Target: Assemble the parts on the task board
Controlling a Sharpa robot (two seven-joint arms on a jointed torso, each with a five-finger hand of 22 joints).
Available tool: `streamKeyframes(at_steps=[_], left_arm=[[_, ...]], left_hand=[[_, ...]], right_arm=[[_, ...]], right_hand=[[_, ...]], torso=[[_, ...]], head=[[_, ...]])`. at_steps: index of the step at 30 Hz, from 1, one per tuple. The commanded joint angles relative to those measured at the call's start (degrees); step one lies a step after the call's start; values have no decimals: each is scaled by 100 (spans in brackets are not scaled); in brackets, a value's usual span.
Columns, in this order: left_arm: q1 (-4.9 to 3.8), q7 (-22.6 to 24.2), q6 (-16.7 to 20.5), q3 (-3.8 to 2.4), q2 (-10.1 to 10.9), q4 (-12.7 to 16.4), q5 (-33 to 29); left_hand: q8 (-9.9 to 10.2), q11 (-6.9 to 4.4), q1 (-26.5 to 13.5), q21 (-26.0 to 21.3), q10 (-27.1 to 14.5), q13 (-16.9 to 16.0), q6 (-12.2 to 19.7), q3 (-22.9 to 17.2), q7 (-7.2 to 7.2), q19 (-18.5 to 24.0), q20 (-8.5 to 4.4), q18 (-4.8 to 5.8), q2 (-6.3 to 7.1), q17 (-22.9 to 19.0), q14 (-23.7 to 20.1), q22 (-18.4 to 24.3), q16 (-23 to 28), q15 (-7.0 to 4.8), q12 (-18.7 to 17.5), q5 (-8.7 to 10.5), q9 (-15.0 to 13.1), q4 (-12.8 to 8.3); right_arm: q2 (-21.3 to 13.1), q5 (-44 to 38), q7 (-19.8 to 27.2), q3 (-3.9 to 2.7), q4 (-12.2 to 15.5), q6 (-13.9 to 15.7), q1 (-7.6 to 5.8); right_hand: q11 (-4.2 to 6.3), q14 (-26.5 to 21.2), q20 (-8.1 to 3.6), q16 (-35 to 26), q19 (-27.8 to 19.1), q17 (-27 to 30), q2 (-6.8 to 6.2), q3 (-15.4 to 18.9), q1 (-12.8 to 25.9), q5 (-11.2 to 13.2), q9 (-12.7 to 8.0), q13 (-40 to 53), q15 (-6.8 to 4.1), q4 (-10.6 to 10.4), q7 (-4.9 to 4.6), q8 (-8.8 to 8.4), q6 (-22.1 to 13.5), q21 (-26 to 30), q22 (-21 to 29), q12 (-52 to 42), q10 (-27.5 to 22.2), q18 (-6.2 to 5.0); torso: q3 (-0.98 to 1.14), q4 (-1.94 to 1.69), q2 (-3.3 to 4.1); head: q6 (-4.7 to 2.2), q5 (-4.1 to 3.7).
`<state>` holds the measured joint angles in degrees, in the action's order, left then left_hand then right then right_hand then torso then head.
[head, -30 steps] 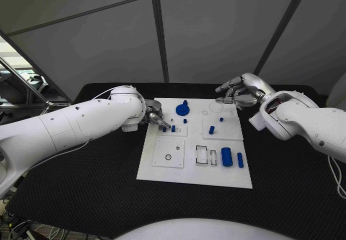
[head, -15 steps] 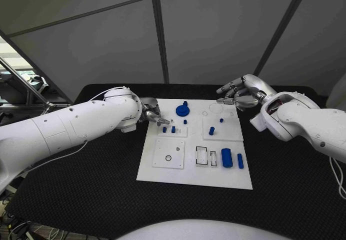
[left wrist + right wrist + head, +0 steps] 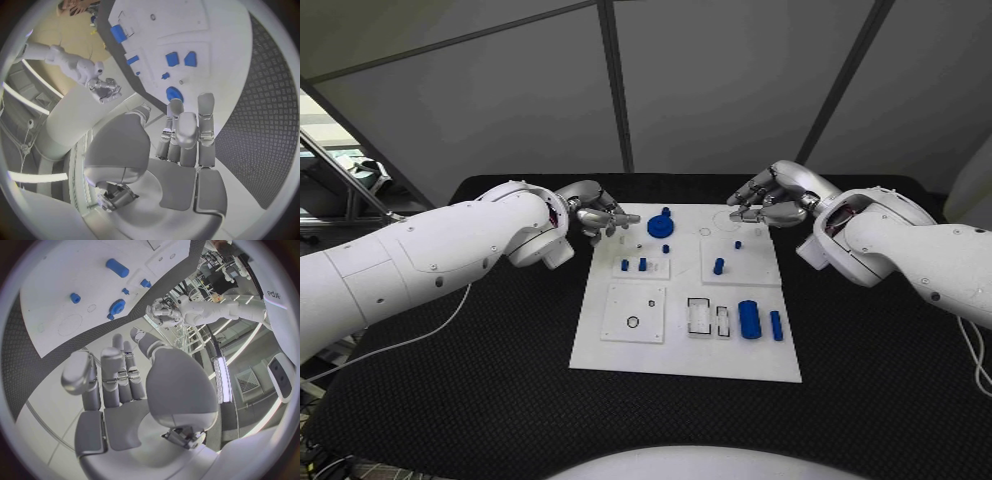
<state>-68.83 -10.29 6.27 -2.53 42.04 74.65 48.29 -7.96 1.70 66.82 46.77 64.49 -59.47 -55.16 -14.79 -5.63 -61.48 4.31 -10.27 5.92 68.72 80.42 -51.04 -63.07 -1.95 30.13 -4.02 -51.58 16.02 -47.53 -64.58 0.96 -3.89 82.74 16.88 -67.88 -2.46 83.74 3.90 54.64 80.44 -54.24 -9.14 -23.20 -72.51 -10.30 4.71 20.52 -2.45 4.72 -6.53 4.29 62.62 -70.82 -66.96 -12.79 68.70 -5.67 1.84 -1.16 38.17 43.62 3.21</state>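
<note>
Task board, the white plate, lies in the middle of the black table, its long side running from near to far. Blue parts sit on it: a round knob-like part at the far edge left of centre, two short pegs standing side by side in the far-left panel, a small peg in the far-right panel, and a thick cylinder with a slim bar just beside it near the right edge. Two round holes are in the near-left panel. Left hand hovers over the far-left corner of the board, just left of the round part; its fingers are extended close together and nothing shows in them in the left wrist view, where the fingers point toward the round part. Right hand hangs above the far-right corner of the board, fingers loosely curved and apart, holding nothing; the right wrist view shows its fingers stretched over the board's edge.
</note>
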Motion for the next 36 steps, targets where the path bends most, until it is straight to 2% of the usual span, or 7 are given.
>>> streamKeyframes(at_steps=[1, 7, 9, 20, 27, 33, 36], left_arm=[[32, 849, 689, -1, 113, 150, -1553], [137, 1339, 874, 0, 316, 397, -2195], [176, 1463, 916, 0, 363, 460, -2286], [329, 2110, 1048, 1, 501, 618, -2992], [385, 2548, 836, 1, 620, 744, -3769], [398, 2581, 790, 1, 650, 761, -3879], [400, 2532, 802, 1, 620, 718, -3594]], left_hand=[[90, 38, 258, -355, -102, 313, 5, -55, -58, 82, 47, -7, -31, -535, -246, 268, 730, 32, -238, -86, 200, -129], [217, 87, 692, -810, -139, 977, -74, -175, -85, 33, 100, -14, -9, -1302, -558, 577, 1762, 89, -592, -116, 640, -484], [233, 92, 729, -906, -137, 1116, -101, -187, -91, 23, 109, -13, 3, -1465, -632, 641, 1987, 99, -648, -112, 734, -543], [251, 101, 795, -1153, -92, 1512, -181, -232, -105, -86, 121, -14, -25, -1754, -682, 813, 2383, 112, -732, -117, 1004, -720], [256, 118, 799, -1256, -138, 1643, -180, -260, -112, -99, 133, -11, -77, -1920, -774, 878, 2627, 128, -759, -114, 1092, -777], [255, 124, 902, -1339, -179, 1761, -184, -307, -121, -116, 137, -11, -59, -1997, -817, 927, 2751, 134, -776, -127, 1171, -941], [279, 150, 921, -1419, -262, 1869, -156, -298, -144, -77, 152, -4, 30, -2029, -902, 969, 2828, 165, -837, -107, 1241, -1027]], right_arm=[[14, -1164, -421, -2, 106, -443, -2], [24, -1952, -744, -1, 269, -608, 27], [20, -2105, -808, 0, 299, -627, 31], [39, -2945, -1280, 21, 363, -537, 69], [135, -3272, -1497, 54, 192, -508, 113], [186, -3344, -1460, 59, 132, -342, 134], [195, -3357, -1373, 60, 177, -162, 148]], right_hand=[[-12, 111, -2, 162, 72, -141, -7, -81, -49, 43, 13, -150, 26, 36, -11, 13, 97, -146, -166, 186, 23, 100], [-26, 122, 15, 329, 96, -271, -23, -155, -36, 48, 5, -392, 42, 95, -16, -25, 171, -266, -305, 443, 119, 119], [-36, 116, 20, 332, 91, -269, -32, -163, -27, 50, 1, -439, 46, 103, -19, -34, 175, -272, -312, 496, 121, 119], [-129, 63, 75, 281, 32, -189, -61, -240, -15, 47, -23, -766, 113, 163, -66, -57, 182, -243, -289, 862, -63, 107], [-201, 29, 127, 207, -30, -97, -121, -232, -19, 50, -48, -980, 168, 222, -111, -67, 137, -164, -204, 935, -313, 83], [-214, 26, 144, 211, -33, -94, -108, -238, -35, 6, -56, -1038, 182, 239, -120, -65, 125, -163, -207, 926, -347, 83], [-218, 28, 152, 230, -27, -106, -106, -241, -37, -68, -58, -1078, 187, 249, -124, -61, 125, -177, -224, 918, -350, 84]], torso=[[1, 4, 5], [1, -7, 2], [-4, -6, 3], [-7, 2, 12], [-7, -6, 13], [-5, -3, 10], [-6, 6, 7]], head=[[-30, -30], [-78, -167], [-86, -178], [-148, -266], [-166, -304], [-169, -275], [-173, -263]])
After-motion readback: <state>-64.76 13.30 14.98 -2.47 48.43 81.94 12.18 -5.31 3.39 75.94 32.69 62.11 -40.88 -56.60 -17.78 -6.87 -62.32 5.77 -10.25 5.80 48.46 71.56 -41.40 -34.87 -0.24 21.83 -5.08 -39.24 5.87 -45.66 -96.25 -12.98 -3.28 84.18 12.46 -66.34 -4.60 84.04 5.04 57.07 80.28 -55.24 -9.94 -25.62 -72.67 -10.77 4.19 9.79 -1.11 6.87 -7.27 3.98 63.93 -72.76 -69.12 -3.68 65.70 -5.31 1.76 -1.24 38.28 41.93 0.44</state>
